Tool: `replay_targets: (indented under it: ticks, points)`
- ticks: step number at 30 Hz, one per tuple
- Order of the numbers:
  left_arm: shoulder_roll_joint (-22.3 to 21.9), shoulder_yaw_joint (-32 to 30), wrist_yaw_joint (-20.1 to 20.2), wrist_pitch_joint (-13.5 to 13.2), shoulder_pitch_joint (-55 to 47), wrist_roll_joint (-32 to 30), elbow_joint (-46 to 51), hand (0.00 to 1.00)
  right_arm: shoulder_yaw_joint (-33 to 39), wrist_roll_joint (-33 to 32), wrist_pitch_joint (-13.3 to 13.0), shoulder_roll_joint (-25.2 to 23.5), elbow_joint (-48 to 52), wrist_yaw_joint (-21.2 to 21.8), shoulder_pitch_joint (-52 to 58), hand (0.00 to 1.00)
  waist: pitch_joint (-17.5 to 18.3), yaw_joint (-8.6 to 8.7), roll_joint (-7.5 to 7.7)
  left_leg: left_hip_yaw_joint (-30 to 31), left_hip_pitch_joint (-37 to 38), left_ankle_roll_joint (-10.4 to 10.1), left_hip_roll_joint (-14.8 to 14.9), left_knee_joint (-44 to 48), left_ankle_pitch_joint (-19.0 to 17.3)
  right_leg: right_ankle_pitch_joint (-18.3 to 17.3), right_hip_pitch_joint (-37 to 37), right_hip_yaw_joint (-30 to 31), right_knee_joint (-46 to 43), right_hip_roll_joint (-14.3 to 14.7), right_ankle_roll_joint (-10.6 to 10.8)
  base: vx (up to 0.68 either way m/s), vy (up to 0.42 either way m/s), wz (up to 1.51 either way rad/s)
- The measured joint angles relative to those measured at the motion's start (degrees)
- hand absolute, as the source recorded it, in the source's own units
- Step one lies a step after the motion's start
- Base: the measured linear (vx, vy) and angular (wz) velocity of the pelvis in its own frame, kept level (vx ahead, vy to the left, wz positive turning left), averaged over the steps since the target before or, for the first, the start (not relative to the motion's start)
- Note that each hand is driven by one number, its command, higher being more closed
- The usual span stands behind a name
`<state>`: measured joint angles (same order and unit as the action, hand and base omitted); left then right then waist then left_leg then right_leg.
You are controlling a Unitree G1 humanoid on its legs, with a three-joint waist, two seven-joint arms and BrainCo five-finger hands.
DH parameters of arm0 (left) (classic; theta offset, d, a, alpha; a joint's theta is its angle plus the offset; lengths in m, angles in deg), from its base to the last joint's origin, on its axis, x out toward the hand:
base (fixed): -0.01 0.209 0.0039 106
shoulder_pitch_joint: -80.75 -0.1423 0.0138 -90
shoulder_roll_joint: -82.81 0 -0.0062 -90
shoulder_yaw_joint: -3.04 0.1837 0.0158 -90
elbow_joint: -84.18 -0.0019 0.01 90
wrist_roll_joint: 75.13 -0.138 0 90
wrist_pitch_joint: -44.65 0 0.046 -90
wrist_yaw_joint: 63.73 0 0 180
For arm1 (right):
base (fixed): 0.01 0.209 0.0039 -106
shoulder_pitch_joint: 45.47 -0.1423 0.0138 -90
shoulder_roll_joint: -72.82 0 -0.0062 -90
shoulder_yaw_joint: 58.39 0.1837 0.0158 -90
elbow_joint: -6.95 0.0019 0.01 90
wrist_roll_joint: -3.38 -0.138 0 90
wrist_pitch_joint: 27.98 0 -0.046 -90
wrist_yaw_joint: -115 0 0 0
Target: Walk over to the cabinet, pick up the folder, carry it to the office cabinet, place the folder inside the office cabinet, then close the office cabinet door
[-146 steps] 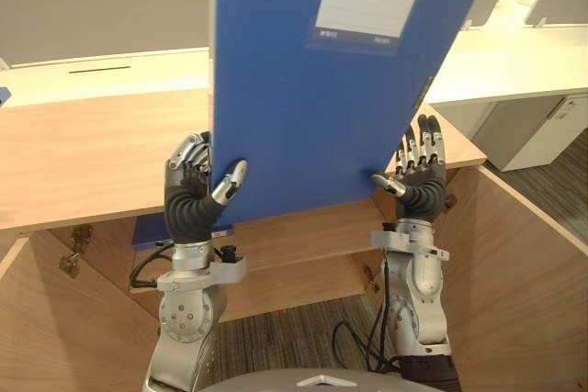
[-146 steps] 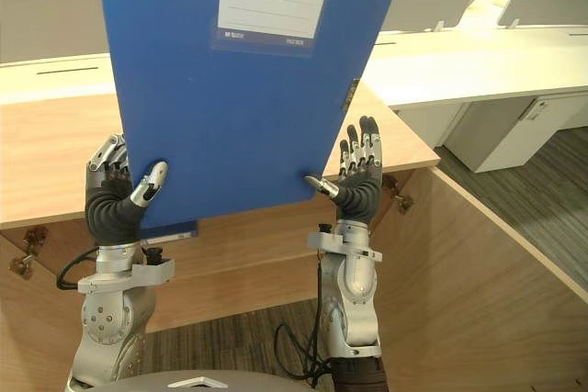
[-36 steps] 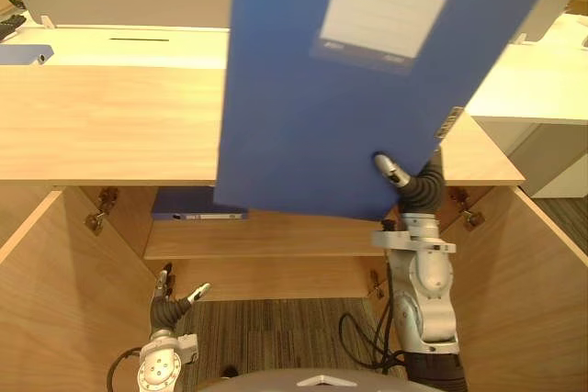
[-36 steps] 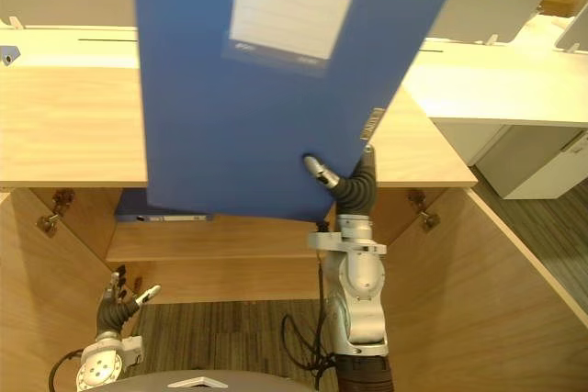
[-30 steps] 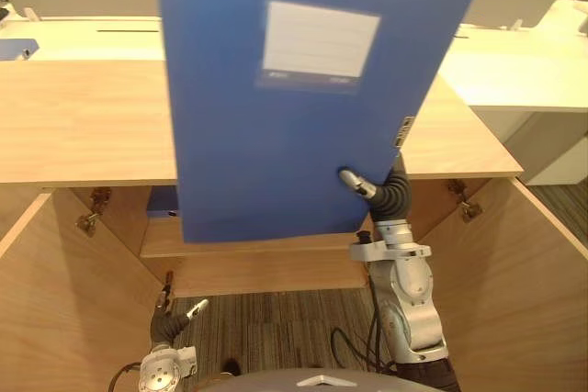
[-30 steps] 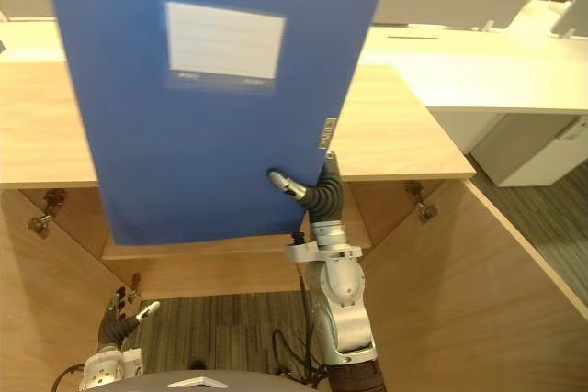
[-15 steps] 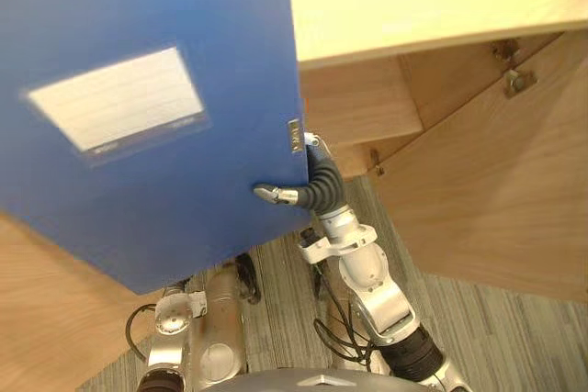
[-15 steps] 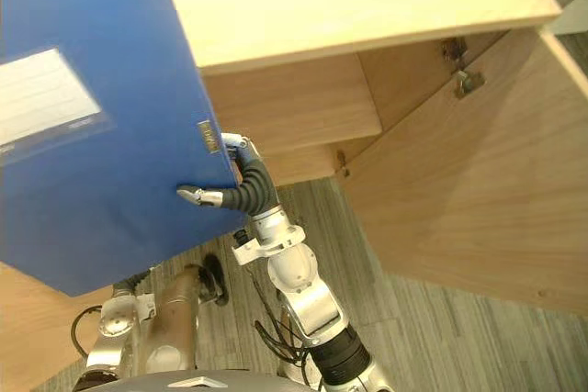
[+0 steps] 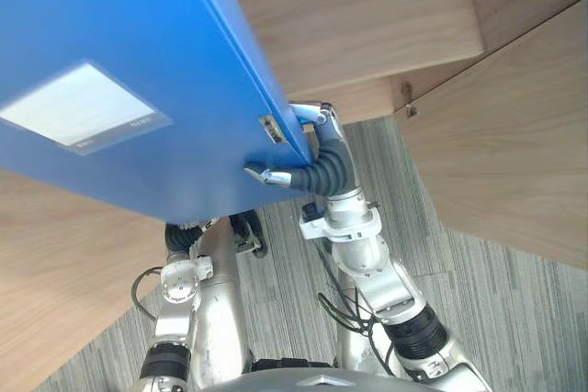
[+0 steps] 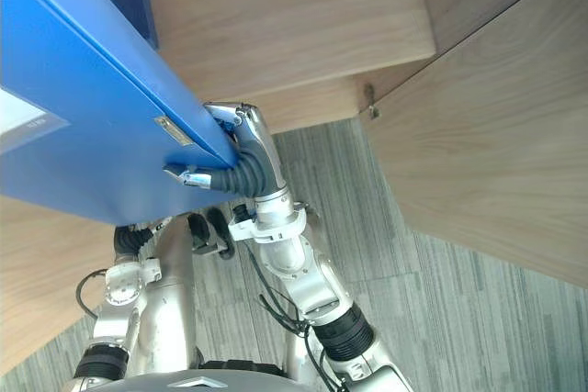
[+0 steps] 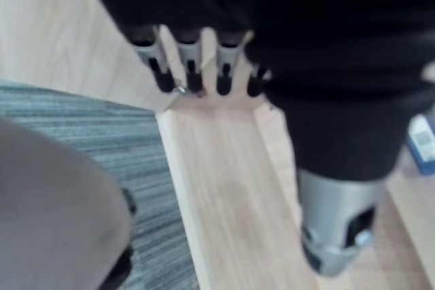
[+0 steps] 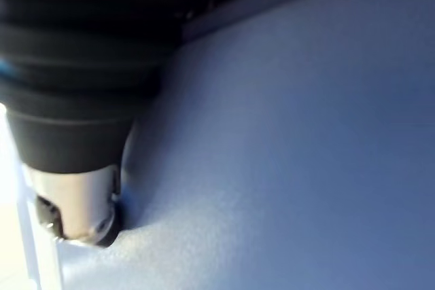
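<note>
Right hand [image 9: 323,168]: closed on the blue folder's [image 9: 138,61] lower corner, thumb in front, fingers behind.
Right wrist view: the thumb tip [image 12: 75,219] is seen pressed on the blue.
Left hand [image 11: 192,66]: seen from its own wrist, fingers straight, nothing held.
Changed: the folder was held by two hands before, now by one.
Counted: two folders, two hands, one open door [image 9: 514,153] right of the right hand.
</note>
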<state>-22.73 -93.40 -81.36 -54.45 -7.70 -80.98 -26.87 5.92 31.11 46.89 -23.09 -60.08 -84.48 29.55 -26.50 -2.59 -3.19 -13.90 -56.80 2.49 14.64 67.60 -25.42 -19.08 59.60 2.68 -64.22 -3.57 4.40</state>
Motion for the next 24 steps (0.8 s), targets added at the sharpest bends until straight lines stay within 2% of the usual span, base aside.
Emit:
replay_targets:
  ticks: [3, 9, 15, 18, 24]
  points:
    - [0.0, 0.0, -1.0, 0.0, 1.5, 0.0, 0.0, 0.0, 1.3, 2.9, 0.6, 0.5, -3.3, -1.7, -1.0, 1.0, -1.1, -0.24, -0.09, 0.9, -2.8, 0.0, 0.0, 2.0, -0.3, -0.7, 2.5, -0.2, -2.3, -0.2, -0.2, -0.07, -0.057, 0.08]
    - [1.1, 0.3, -2.3, -0.3, 4.2, -0.1, 0.8, 0.0, 4.7, 7.3, 4.2, 0.5, -9.1, -7.3, -3.0, 1.0, -2.4, -0.77, -0.16, 1.9, -8.1, 0.0, -0.1, 4.6, -0.3, -1.7, 7.6, -0.3, -5.7, -0.4, -0.5, -0.07, -0.071, 0.07]
    - [1.3, 0.3, -3.4, -1.1, 6.0, -0.4, 1.0, 0.0, 6.7, 8.5, 5.4, 0.6, -13.1, -7.4, -3.7, 1.0, -3.0, -0.88, -0.25, 3.3, -9.8, 0.2, -0.1, 6.1, -0.4, -2.8, 8.7, -1.2, -7.5, -0.5, -0.8, -0.05, -0.07, 0.05]
    - [1.4, 0.3, -3.4, -1.2, 6.2, -0.6, 1.4, 0.0, 6.9, 4.6, 5.3, 0.5, -13.1, -7.1, -3.9, 1.0, -3.0, -0.97, -0.25, 3.7, -10.4, 0.2, -0.1, 6.1, -0.4, -2.9, 9.0, -1.7, -7.6, -0.6, -1.0, -0.05, -0.054, 0.04]
    - [1.4, 0.1, -3.2, -1.2, 6.2, -0.1, 1.5, 0.0, 10.9, -11.8, 3.8, -0.3, -13.1, -4.1, -4.6, 1.0, -3.0, -1.11, -0.25, 4.0, -10.6, 0.2, -0.2, 6.1, -0.3, -3.2, 9.1, -2.2, -7.8, -0.9, -1.3, -0.06, -0.054, 0.03]
